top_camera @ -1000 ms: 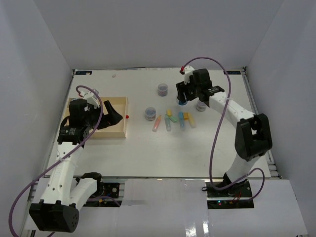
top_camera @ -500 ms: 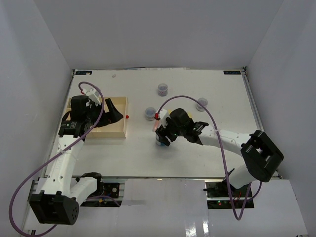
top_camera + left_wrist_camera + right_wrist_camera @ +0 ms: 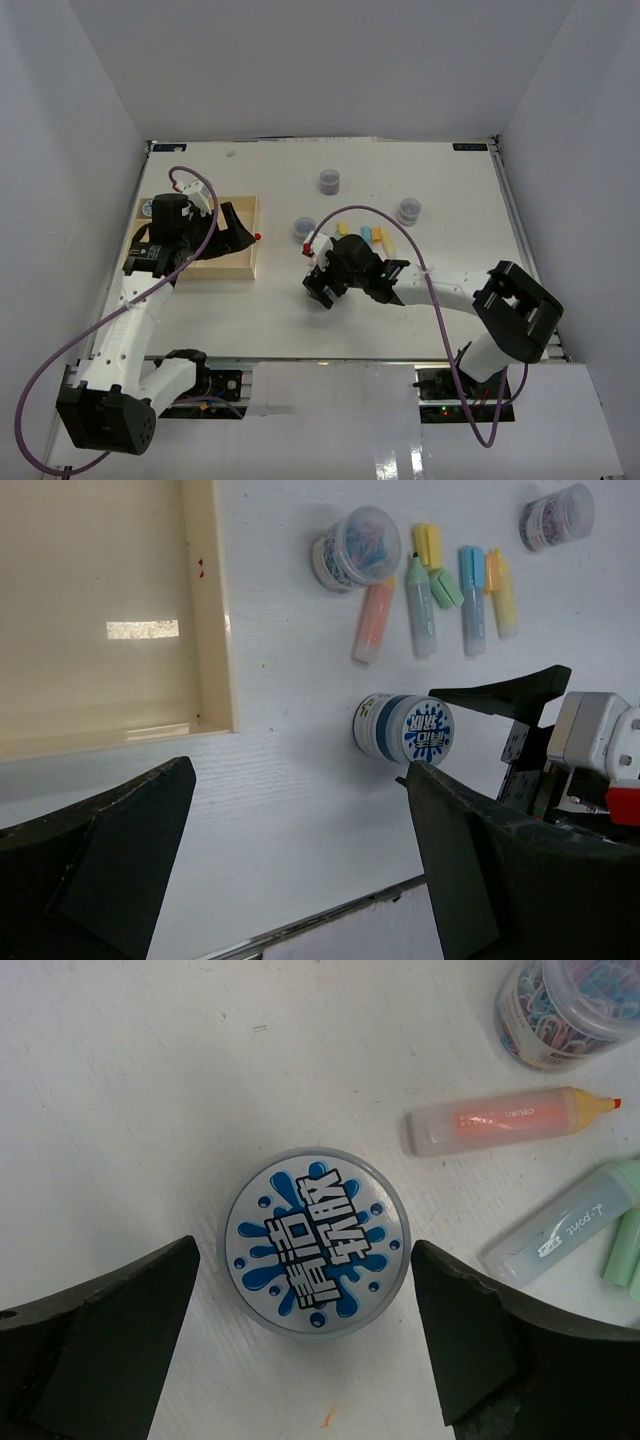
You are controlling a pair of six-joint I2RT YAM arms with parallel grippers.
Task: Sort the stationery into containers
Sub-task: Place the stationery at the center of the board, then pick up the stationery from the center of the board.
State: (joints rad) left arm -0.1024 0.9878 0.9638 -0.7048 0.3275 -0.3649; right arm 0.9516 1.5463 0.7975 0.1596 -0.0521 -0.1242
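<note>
Robotics lab test cell, not a home or office. Plain white panels (image 3: 90,120) box in a bare white table (image 3: 300,320) ahead of and to either side of my left gripper (image 3: 235,232) and right gripper (image 3: 322,291). Purple cables (image 3: 365,209) loop off both arms. Behind the grippers, the arm bases are bolted to a metal rail (image 3: 320,362) with exposed wiring.

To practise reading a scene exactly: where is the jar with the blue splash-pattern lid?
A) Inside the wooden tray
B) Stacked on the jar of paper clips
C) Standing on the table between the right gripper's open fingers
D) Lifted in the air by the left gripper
C: in the right wrist view the jar stands on the table with a gap to each finger of the right gripper, and the left wrist view shows it outside the tray.
</note>
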